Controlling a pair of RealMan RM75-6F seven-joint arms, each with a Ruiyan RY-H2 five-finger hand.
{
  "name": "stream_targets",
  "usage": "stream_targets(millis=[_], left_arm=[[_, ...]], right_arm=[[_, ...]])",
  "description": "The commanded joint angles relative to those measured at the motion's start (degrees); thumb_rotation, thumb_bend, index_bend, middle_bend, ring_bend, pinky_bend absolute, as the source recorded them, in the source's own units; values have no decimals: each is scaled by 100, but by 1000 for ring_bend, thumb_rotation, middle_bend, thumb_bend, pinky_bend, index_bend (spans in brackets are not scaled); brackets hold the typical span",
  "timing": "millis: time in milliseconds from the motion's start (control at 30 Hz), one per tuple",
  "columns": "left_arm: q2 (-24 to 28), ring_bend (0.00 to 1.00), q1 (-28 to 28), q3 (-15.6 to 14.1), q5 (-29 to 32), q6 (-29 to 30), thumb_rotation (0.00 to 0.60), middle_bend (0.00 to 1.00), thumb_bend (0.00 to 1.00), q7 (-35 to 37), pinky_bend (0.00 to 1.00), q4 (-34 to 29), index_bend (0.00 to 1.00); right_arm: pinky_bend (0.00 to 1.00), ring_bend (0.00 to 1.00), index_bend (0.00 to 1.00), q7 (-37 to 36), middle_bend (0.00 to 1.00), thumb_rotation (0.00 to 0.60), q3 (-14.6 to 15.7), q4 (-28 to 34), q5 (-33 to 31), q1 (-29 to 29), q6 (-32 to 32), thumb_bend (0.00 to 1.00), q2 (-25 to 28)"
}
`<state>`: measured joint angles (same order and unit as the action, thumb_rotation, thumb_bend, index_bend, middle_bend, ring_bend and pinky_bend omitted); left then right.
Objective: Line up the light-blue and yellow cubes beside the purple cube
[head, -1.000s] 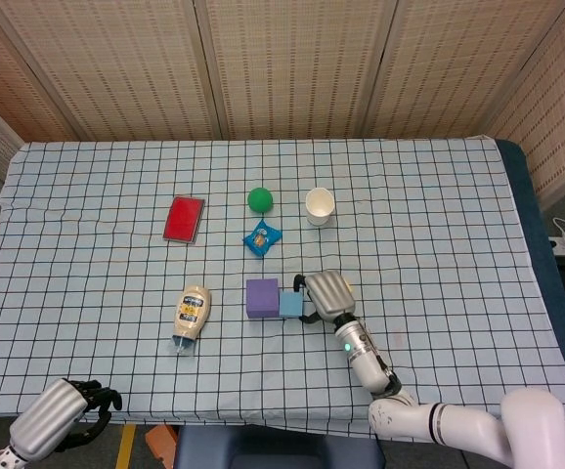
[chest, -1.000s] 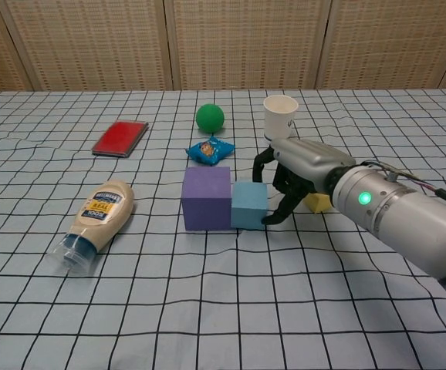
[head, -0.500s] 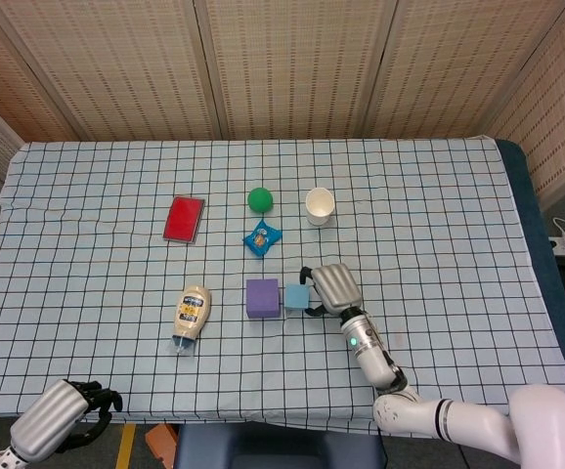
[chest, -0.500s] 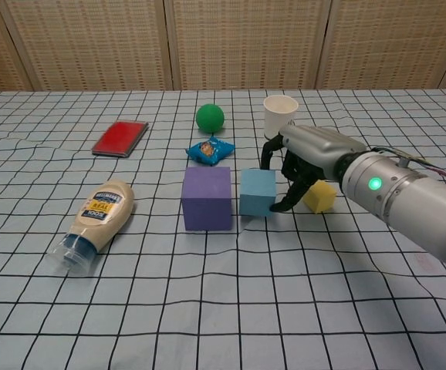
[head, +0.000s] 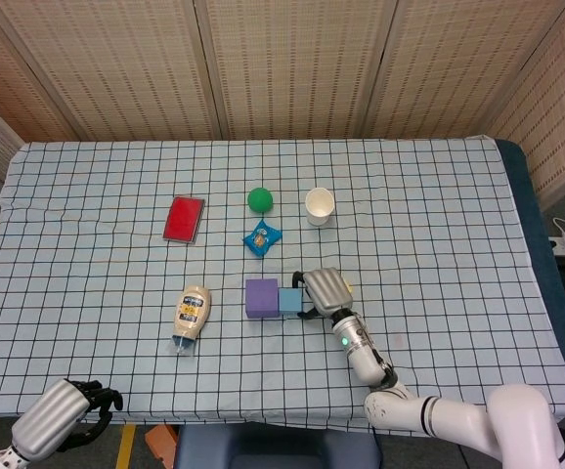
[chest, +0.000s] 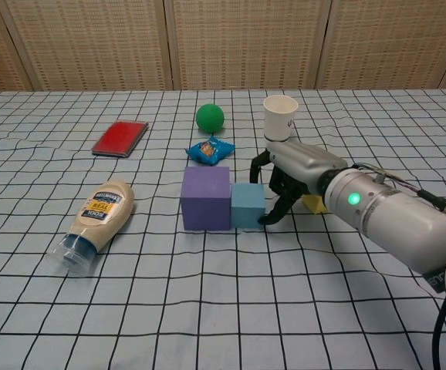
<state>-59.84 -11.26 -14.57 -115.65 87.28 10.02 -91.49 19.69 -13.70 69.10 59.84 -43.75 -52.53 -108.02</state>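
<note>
Light-blue cube [chest: 248,205] sits on the checked tablecloth [chest: 207,308] flush against the right face of the purple cube [chest: 206,197], with the right hand [chest: 285,179] curled around its right side, fingertips on or just at it; I judge it a loose hold rather than a firm grip. Yellow cube [chest: 313,203] lies just behind that hand, mostly hidden by it. The risk from here: pulling the hand back could drag the light-blue cube out of line, or knock the yellow one further off; the paper cup [chest: 280,117] stands near behind and could be tipped. Left hand [head: 63,415] hangs off the table's near edge, fingers curled in on nothing. The squeeze bottle [chest: 96,222] carries a label; its small print is too blurred to read with certainty
</note>
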Motion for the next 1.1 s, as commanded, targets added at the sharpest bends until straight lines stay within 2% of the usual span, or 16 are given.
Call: stream_targets(millis=[33, 433, 667, 1100], left_arm=[[-3, 558, -2, -1, 9, -15, 600, 606, 519, -5, 777, 1, 491], [-13, 558, -9, -5, 29, -58, 600, 607, 518, -32, 777, -2, 491], [6, 558, -8, -13, 3, -28, 600, 607, 518, -28, 778, -11, 491], [13, 557, -10, -24, -9, -26, 600, 607, 519, -16, 781, -19, 491]], right_arm=[[890, 834, 642, -74, 941, 600, -4, -52, 56, -16, 2, 24, -31], [890, 834, 637, -138, 941, 600, -49, -6, 93, -30, -14, 24, 29], [890, 834, 490, -5, 941, 600, -1, 224, -3, 18, -9, 25, 182], [890, 834, 377, 23, 941, 600, 18, 185, -123, 40, 15, 24, 241]])
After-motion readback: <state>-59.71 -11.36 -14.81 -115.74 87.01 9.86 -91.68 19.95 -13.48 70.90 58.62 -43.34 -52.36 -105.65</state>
